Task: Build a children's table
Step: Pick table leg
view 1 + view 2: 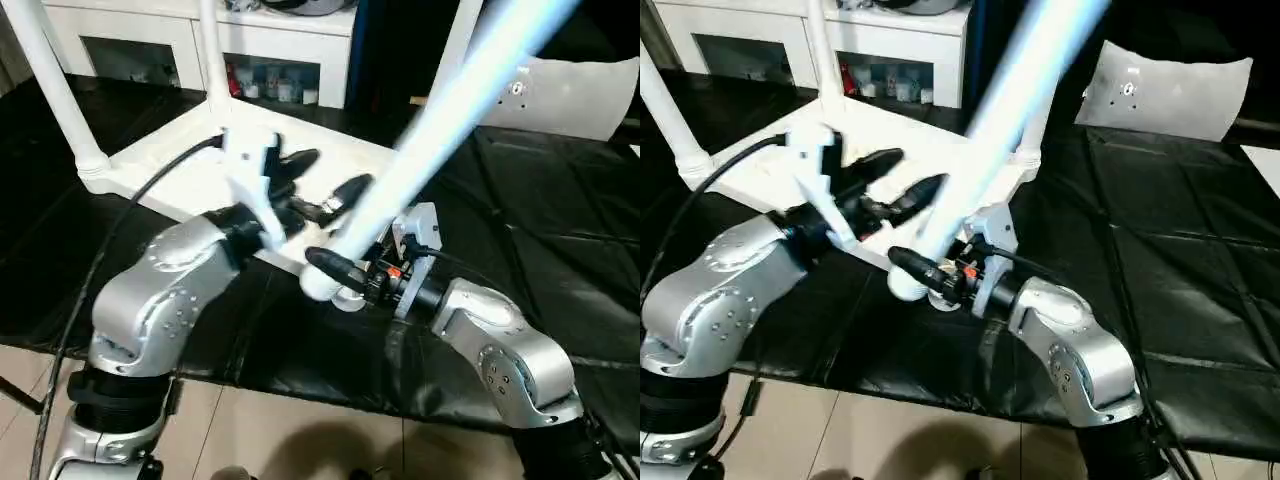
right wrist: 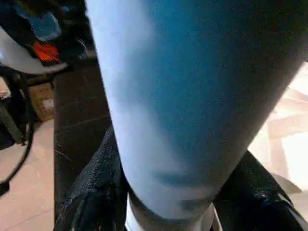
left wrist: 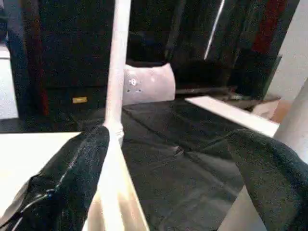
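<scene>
The children's table top point(image 1: 335, 143) lies upside down on the black mat. Three white legs stand upright in its corner sockets: one at far left point(image 1: 50, 80), one at the back point(image 1: 210, 60), one at the right point(image 1: 458, 40). A fourth leg point(image 1: 450, 110) slants across the view, its thick end point(image 1: 322, 285) low beside the top's near corner. My right gripper point(image 2: 168, 202) is shut on this leg near that end, one finger point(image 2: 91, 192) on each side. My left gripper point(image 1: 325, 178) hovers open over the table top just left of the held leg, holding nothing.
A white shelved cabinet point(image 1: 200, 40) stands behind the table top. A grey-white panel point(image 1: 570, 95) lies at the back right on the black mat point(image 1: 540, 230). A black cable point(image 1: 150, 190) runs along my left forearm. Tiled floor point(image 1: 300, 430) shows at the near edge.
</scene>
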`<state>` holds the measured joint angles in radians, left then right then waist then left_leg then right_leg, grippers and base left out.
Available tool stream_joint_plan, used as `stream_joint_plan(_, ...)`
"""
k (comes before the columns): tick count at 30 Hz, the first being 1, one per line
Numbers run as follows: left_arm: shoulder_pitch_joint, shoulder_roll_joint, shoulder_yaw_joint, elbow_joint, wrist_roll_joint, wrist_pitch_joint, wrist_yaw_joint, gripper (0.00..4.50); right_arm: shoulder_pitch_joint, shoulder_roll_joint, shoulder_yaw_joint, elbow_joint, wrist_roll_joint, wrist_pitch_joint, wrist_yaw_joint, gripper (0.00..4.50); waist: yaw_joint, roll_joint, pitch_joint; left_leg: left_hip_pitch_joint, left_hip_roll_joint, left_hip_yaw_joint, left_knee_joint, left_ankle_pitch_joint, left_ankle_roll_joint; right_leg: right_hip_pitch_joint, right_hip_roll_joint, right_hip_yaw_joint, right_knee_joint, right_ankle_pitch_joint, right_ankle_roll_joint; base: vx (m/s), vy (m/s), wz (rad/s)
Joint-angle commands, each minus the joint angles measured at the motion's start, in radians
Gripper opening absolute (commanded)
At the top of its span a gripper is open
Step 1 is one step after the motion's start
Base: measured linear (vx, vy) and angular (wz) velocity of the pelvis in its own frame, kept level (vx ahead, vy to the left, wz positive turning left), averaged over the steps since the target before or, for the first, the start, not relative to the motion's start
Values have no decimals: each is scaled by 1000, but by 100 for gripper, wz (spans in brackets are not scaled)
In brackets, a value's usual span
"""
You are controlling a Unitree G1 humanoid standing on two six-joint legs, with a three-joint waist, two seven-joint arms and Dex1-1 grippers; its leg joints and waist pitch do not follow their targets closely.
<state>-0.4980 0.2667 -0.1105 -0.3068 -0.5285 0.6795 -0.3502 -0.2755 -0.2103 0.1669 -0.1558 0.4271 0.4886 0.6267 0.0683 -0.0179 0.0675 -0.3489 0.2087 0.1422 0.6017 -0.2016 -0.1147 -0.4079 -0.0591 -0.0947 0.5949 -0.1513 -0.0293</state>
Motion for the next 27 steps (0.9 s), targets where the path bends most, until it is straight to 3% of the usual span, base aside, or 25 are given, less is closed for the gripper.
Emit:
stream_joint_plan(1,-10,-3,-56,-4,41,-5,6,450,-24,5,10,-1,-13,-11,-9,190,0,11,-65,-10,4,9,-68,-179,15,60,-59,43,-87,-433,-36,0,0,0)
stream_joint_plan(5,-2,-2,-4,35,64,-51,34,450,-13,12,-9,-16,-1,18,-40,190,-2,9,-67,-13,3,9,-67,-163,18,60,-58,43,-85,-408,-37,0,0,0)
stream_joint_plan(9,43,8,98,72,83,-117,68,450,6,48,-105,-28,12,73,-172,190,-9,18,-70,-14,5,7,-69,-141,7,62,-57,44,-76,-329,-64,0,0,0)
stream_joint_plan(11,63,37,108,98,118,-123,80,450,12,49,-126,-35,2,82,-207,190,-10,19,-71,-10,3,7,-69,-139,2,61,-53,45,-71,-303,-66,0,0,0)
stream_joint_plan(12,98,94,85,131,174,-123,68,450,21,45,-145,-59,-14,118,-255,190,-9,24,-70,-8,2,7,-70,-146,3,60,-52,45,-73,-308,-61,0,0,0)
stream_joint_plan(14,131,121,71,157,195,-143,39,450,28,48,-163,-78,-16,140,-286,190,-9,23,-69,-5,1,8,-71,-148,4,58,-52,46,-76,-321,-50,0,0,0)
stream_joint_plan(16,152,162,12,199,267,-216,17,450,29,48,-180,-87,-17,159,-312,190,-8,24,-68,-4,4,7,-75,-157,4,56,-55,47,-77,-334,-52,0,0,0)
stream_joint_plan(17,153,178,-15,225,292,-261,-7,450,26,43,-187,-83,-20,170,-320,190,-8,20,-67,-3,4,7,-75,-168,8,55,-55,48,-80,-348,-45,0,0,0)
stream_joint_plan(18,150,198,-43,258,303,-298,-56,450,24,39,-197,-74,-26,169,-330,190,-5,23,-65,0,2,8,-77,-182,8,52,-56,49,-83,-381,-35,0,0,0)
stream_joint_plan(22,94,272,-134,394,330,-445,-325,450,14,-2,-201,-43,-40,119,-294,190,-1,26,-61,1,2,6,-82,-213,-1,51,-62,50,-92,-415,-32,0,0,0)
stream_joint_plan(24,43,300,-179,488,370,-526,-433,422,14,-28,-189,-54,-38,110,-255,190,-4,28,-56,-3,0,6,-83,-214,5,53,-62,51,-93,-407,-29,0,0,0)
stream_joint_plan(27,-18,299,-209,599,406,-601,-510,411,19,-54,-174,-79,-33,118,-219,190,-6,26,-59,-3,1,8,-79,-189,2,58,-66,53,-85,-379,-44,0,0,0)
